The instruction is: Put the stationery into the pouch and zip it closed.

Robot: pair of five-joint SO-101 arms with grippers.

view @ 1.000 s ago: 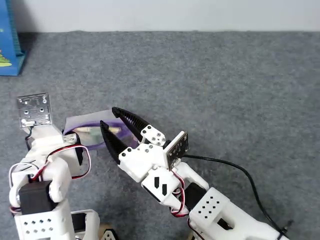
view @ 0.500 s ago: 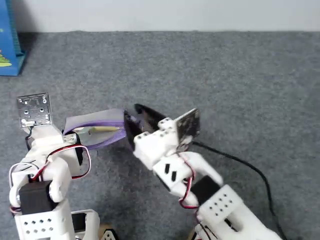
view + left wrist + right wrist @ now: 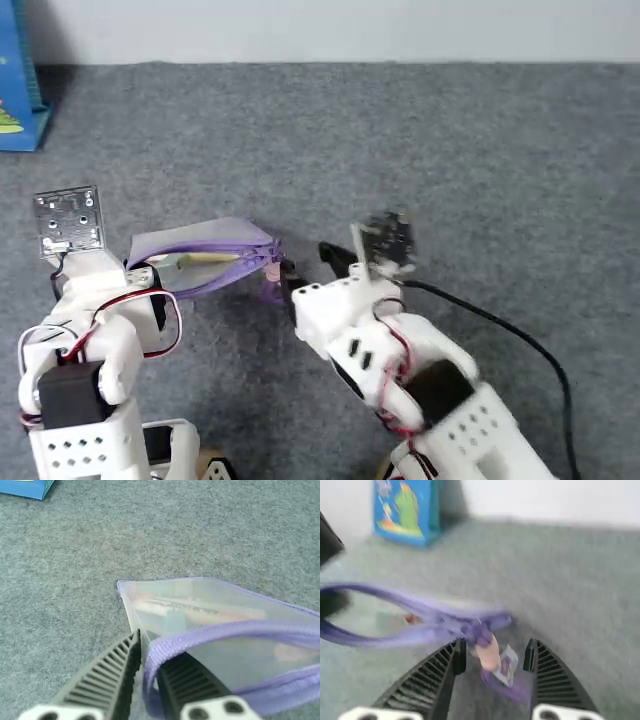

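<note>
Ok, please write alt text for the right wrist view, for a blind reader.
The right gripper, open, has the zipper pull of the purple pouch between its jaws. Grey carpet lies below, a blue box behind.

Grey felt table (image 3: 450,130) w/ blue box (image 3: 18,90) far corner, blk cable (image 3: 520,340).

I record an indoor tabletop bench, room type undetermined: grey carpet-like covering (image 3: 450,140) across the frame, plain white wall (image 3: 350,30) along the top, blue illustrated box (image 3: 15,85) upper left.
</note>
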